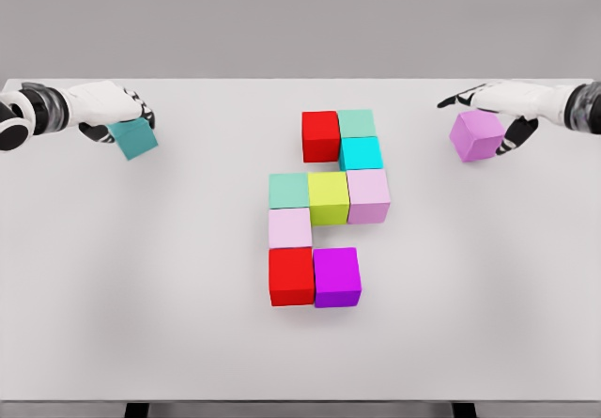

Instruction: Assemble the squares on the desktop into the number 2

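Several coloured cubes sit joined at the table's middle: a red cube [320, 135] and a mint cube [357, 122] on top, a cyan cube [362, 153] below, then a green cube [289, 191], a yellow cube [329, 198] and a pale pink cube [368, 195] in a row, a light pink cube [289, 227], and a red cube [291, 276] beside a magenta cube [336, 276] at the bottom. At the far left, my left hand [117, 113] is shut on a teal cube [133, 140]. My right hand [498, 117], far right, is open around a violet cube [476, 135].
The white table [141, 324] fills the view, its front edge along the bottom and a grey wall behind it.
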`<state>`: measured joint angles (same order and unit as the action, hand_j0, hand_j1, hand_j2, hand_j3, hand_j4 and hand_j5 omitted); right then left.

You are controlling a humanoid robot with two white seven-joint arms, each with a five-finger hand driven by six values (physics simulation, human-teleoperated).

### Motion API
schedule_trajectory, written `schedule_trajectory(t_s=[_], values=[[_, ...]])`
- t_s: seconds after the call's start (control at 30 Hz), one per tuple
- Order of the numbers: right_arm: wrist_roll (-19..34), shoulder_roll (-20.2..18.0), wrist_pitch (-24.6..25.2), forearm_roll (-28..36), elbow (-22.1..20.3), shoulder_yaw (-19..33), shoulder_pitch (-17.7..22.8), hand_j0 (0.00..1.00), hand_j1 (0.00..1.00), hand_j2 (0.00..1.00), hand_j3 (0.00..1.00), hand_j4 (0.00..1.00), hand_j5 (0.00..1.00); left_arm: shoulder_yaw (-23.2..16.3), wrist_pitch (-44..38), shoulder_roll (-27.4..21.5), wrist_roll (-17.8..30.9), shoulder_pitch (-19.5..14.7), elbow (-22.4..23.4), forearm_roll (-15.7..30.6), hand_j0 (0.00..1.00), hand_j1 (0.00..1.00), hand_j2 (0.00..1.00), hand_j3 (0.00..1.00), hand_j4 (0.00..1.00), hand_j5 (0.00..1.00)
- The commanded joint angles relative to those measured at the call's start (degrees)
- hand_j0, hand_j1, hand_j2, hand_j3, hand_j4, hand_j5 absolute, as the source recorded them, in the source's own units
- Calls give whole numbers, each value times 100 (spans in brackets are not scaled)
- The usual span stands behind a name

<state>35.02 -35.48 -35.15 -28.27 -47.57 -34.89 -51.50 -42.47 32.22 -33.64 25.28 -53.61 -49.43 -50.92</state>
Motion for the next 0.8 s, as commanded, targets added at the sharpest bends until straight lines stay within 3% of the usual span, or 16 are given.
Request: schedule_trajectory(t_s=[0.0,0.13,0.43,0.5,0.63,0.77], values=[[-2,15,15,15,37,9,0,100,100,100,100,100,100,10,-14,-3,-23,0,13,12,57,57,57,57,57,57],[-2,15,15,-29,37,9,0,100,100,100,100,100,100,2,-14,-3,-23,0,4,12,48,48,48,48,48,48],[-2,15,15,-38,204,0,0,100,100,100,100,100,100,-7,82,-38,-14,-44,-84,108,48,48,48,48,48,48],[-2,15,15,-38,204,-9,0,100,100,100,100,100,100,-7,82,-55,-14,-26,-295,179,48,48,48,48,48,48],[-2,24,15,-29,204,-71,0,100,100,100,100,100,100,-33,135,-55,-14,0,-330,671,48,48,48,48,48,48],[-2,76,15,-29,204,-71,-35,100,100,100,100,100,100,-33,278,-55,-23,35,-655,978,48,48,48,48,48,48]])
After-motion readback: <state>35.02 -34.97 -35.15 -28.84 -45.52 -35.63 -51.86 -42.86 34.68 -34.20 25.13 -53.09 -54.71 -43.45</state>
